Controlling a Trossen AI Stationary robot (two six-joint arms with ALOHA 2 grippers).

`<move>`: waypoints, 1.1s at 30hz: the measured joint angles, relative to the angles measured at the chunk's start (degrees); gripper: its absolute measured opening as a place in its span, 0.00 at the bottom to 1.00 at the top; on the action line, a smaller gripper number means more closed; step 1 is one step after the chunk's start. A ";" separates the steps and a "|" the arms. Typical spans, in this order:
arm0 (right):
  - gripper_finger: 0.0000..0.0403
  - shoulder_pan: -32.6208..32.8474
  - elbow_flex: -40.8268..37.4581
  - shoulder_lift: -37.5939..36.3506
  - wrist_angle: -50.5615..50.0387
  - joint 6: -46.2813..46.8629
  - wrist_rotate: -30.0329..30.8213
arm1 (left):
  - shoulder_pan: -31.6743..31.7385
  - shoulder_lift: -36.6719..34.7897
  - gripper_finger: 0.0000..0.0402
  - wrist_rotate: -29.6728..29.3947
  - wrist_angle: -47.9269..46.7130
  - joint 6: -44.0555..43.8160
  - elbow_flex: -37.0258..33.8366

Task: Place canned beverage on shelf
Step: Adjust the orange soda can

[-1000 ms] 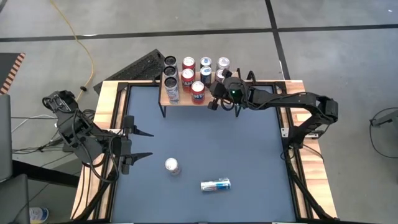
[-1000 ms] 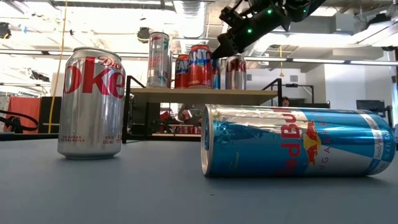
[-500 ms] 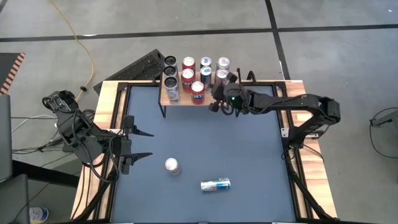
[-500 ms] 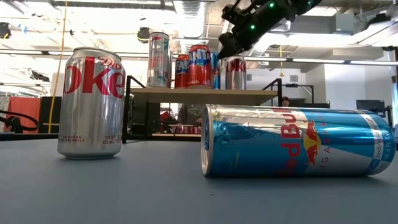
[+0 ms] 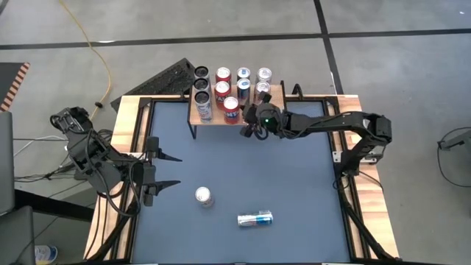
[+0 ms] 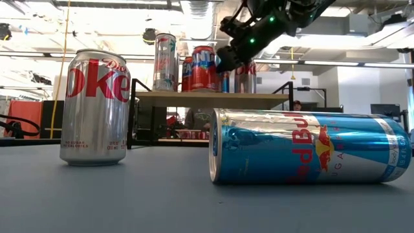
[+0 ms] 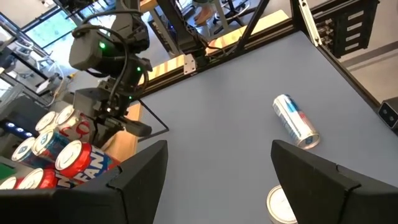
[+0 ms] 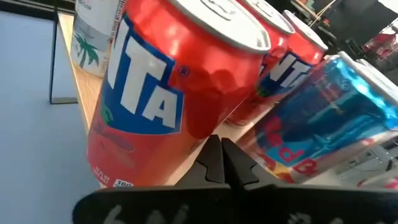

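The shelf [image 5: 213, 118], a low light-wood rack on black legs, stands at the table's far edge and carries several upright cans. At its near edge stands a red Fanta can [image 5: 230, 105] [image 8: 168, 93]. My right gripper [image 5: 245, 122] [image 6: 221, 65] is shut, with its tips against that can's right side. A Diet Coke can [image 5: 204, 196] [image 6: 96, 107] stands upright on the blue table. A Red Bull can [image 5: 255, 218] [image 6: 310, 147] lies on its side nearer the front. My left gripper [image 5: 163, 172] [image 7: 217, 180] waits open at the table's left, touching nothing. My right gripper meets the red Fanta can's side wall low down [image 8: 200, 132] with the tips of its shut fingers [image 8: 217, 158]. It comes from the table's right, nearly level and slanting a little down. The can stands upright on the shelf's top.
Behind the Fanta can a blue Red Bull can [image 8: 323, 118] and more red cans crowd the shelf. A pale palm-print can [image 8: 93, 31] stands at the shelf's left end. Wooden rails [image 5: 125, 140] and black frame bars edge the table. Bare blue surface lies between shelf and loose cans.
My right gripper, still shut, has moved down and toward the table's left along the shelf's near edge until it met the red Fanta can. The can has slid a little toward the left on the shelf and stays upright.
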 joint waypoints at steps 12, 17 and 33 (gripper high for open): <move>0.00 -1.13 -0.02 -0.34 2.91 -1.09 -2.04 | -0.02 0.00 0.68 -0.22 -0.36 -0.76 0.00; 0.00 1.16 -0.04 -2.67 1.97 -1.85 0.69 | -0.02 0.00 0.68 -0.45 -0.81 -0.97 0.00; 0.00 2.95 -0.04 -2.84 -1.90 1.52 -0.01 | -0.02 -0.01 0.68 -0.51 -0.84 -0.55 0.00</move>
